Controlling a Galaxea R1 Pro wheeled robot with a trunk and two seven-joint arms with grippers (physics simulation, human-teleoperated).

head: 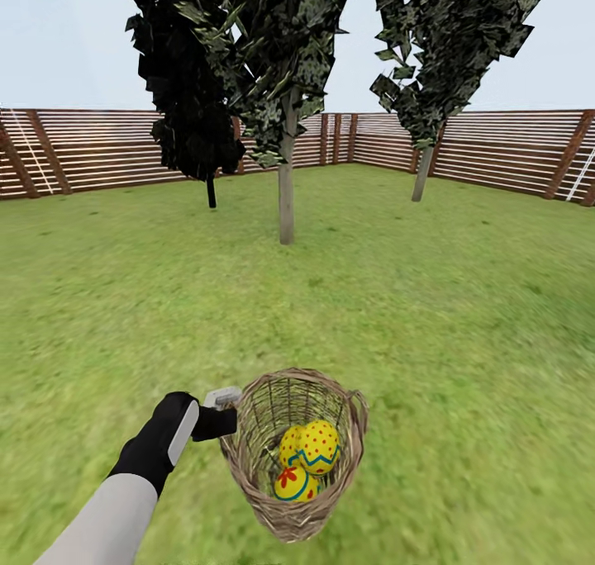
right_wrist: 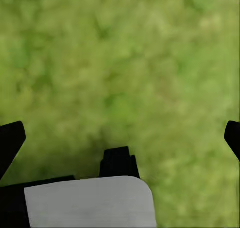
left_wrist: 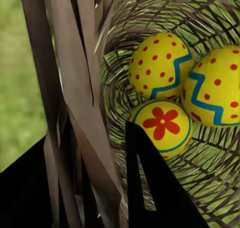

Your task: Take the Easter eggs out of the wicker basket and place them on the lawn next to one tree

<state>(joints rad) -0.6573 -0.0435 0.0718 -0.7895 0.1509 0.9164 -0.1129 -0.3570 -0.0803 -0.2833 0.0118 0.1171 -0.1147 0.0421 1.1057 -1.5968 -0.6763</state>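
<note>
The wicker basket (head: 351, 433) is low in the head view, just ahead of me held above the lawn (head: 430, 317), its mouth tilted toward me. All three yellow Easter eggs lie inside: one with a blue zigzag (head: 318, 447), one with a red flower (head: 293, 484), and one half hidden behind them (head: 288, 445). My left gripper (head: 227, 423) is shut on the basket's left rim. In the left wrist view the woven wall (left_wrist: 75, 98) passes between the black fingers (left_wrist: 150, 188), with the eggs (left_wrist: 157, 63) (left_wrist: 215, 88) (left_wrist: 162, 125) beyond. My right gripper (right_wrist: 121, 138) hangs open over bare grass.
A tree with a thick pale trunk (head: 286, 193) stands straight ahead across open grass. A thin black-trunked tree (head: 211, 189) is to its left and a slimmer leaning one (head: 422, 173) at the right. A brown slat fence (head: 99, 148) rings the garden.
</note>
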